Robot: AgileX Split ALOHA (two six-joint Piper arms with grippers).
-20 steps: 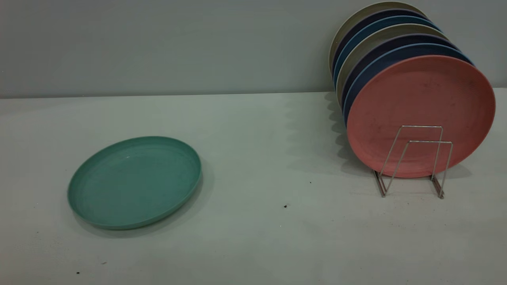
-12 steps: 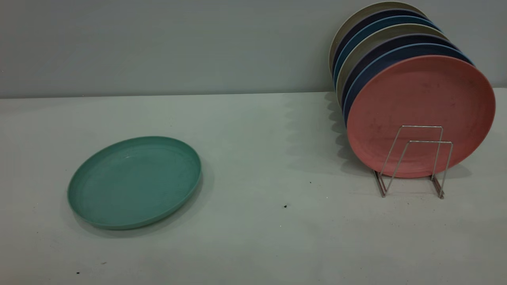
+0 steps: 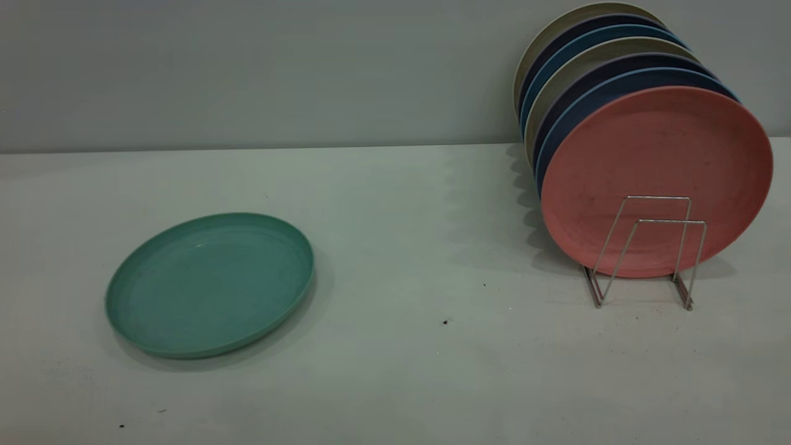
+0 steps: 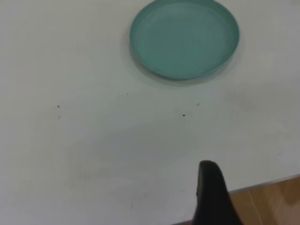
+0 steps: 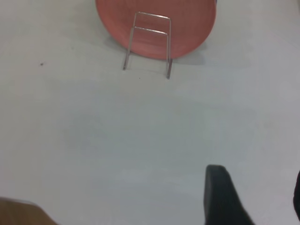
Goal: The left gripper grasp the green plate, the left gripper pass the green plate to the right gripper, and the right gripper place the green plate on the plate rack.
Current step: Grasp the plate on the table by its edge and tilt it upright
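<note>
Pale grey worktop [image 3: 395, 204] carries the green plate [image 3: 210, 284] flat at eight o'clock: round, matte teal, with a shallow raised rim. At three o'clock stands the plate rack [image 3: 646, 247], loaded. The left gripper is open, the right part open

Green plate [image 3: 209, 284]: flat on the table [image 3: 395, 235], left side, well apart from the rack.
Plate rack [image 3: 642, 250]: on the table, right side.
Row of plates [image 3: 618, 86]: upright in the rack, one behind another toward the wall [image 3: 247, 68].
Front plate [image 3: 655, 154]: just behind two free loops at the rack's near end.
Wall: behind the table.
</note>
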